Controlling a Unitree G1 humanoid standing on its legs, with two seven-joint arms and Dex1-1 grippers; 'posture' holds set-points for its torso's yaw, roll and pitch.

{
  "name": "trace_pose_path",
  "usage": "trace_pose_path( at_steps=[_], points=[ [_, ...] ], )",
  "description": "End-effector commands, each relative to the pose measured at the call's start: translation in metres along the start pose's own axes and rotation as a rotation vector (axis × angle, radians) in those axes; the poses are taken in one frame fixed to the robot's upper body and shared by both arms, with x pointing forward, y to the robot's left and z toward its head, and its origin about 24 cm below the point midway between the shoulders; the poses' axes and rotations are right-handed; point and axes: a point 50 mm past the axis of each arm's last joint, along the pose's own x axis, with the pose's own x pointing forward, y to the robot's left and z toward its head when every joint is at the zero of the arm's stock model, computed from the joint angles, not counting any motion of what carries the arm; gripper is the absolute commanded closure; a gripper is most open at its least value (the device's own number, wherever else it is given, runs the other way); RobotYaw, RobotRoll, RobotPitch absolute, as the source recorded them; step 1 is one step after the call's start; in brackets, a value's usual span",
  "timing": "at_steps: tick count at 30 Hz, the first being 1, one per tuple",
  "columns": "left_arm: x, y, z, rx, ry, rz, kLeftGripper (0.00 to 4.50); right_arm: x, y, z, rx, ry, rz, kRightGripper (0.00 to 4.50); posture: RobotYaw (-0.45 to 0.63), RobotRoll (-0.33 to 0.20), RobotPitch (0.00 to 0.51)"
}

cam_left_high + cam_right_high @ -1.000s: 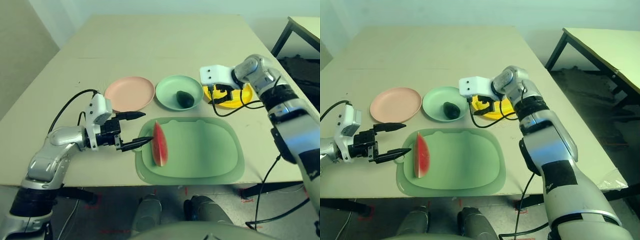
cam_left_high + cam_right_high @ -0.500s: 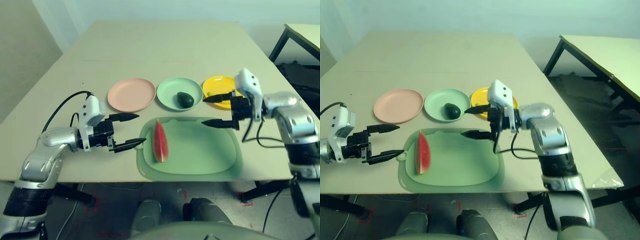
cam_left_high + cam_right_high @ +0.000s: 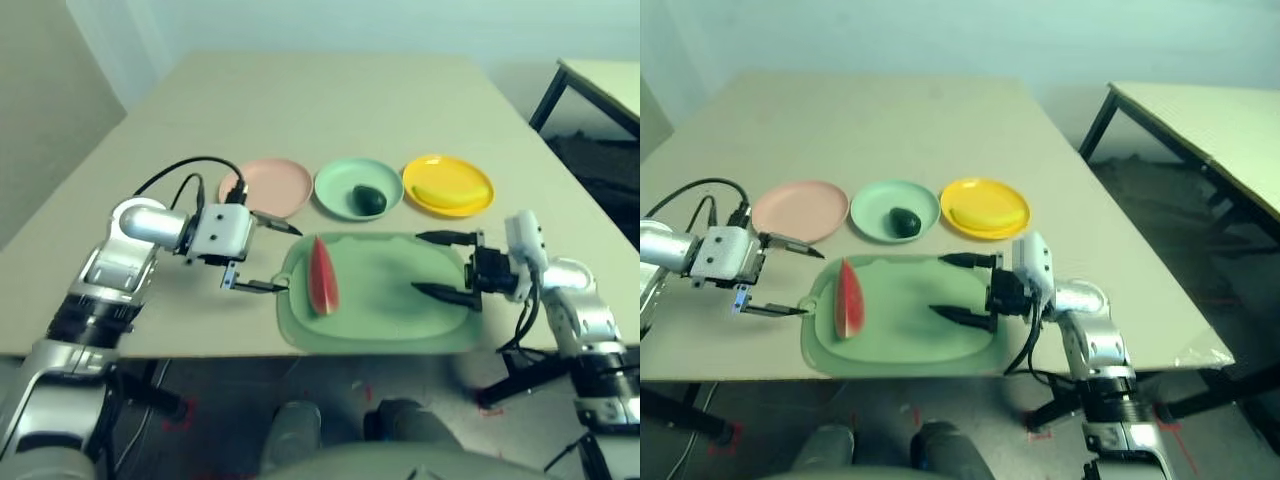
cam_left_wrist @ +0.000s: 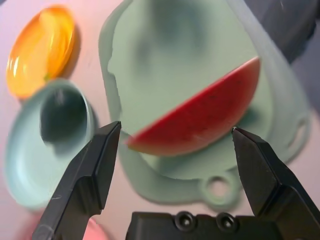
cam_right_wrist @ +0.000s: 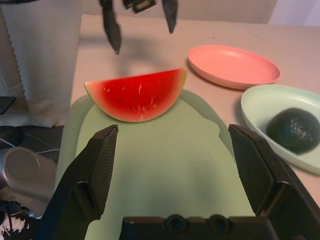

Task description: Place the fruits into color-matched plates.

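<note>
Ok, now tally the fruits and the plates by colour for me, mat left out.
Red fruit, watermelon wedge: 1
Yellow fruit, banana: 1
Dark green fruit, avocado: 1
Pink plate: 1
Mint green plate: 1
Yellow plate: 1
Total: 6
</note>
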Motion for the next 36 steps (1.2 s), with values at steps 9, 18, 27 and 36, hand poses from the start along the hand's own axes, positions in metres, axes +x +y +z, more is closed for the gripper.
trace_pose_path(
  at_steps=[9, 18, 27, 36],
  points=[
    [0.040, 0.009, -0.008, 0.170, 0.035, -0.339, 0.00, -0.002, 0.005, -0.003, -0.018, -0.004, -0.028, 0.06, -0.07, 0.000, 0.023],
    [0.071, 0.010, -0.010, 0.177, -0.005, -0.429, 0.00, -0.005, 0.012, -0.006, -0.010, 0.016, -0.057, 0.06, -0.11, 0.000, 0.025],
    [0.078, -0.005, -0.013, 0.115, -0.006, -0.520, 0.90, -0.004, 0.013, -0.004, -0.003, 0.022, -0.063, 0.00, -0.10, 0.000, 0.026],
    [0.067, -0.007, -0.015, 0.059, 0.015, -0.510, 2.21, 0.001, 0.012, -0.006, -0.010, 0.029, -0.033, 0.00, -0.09, 0.000, 0.022]
  ],
)
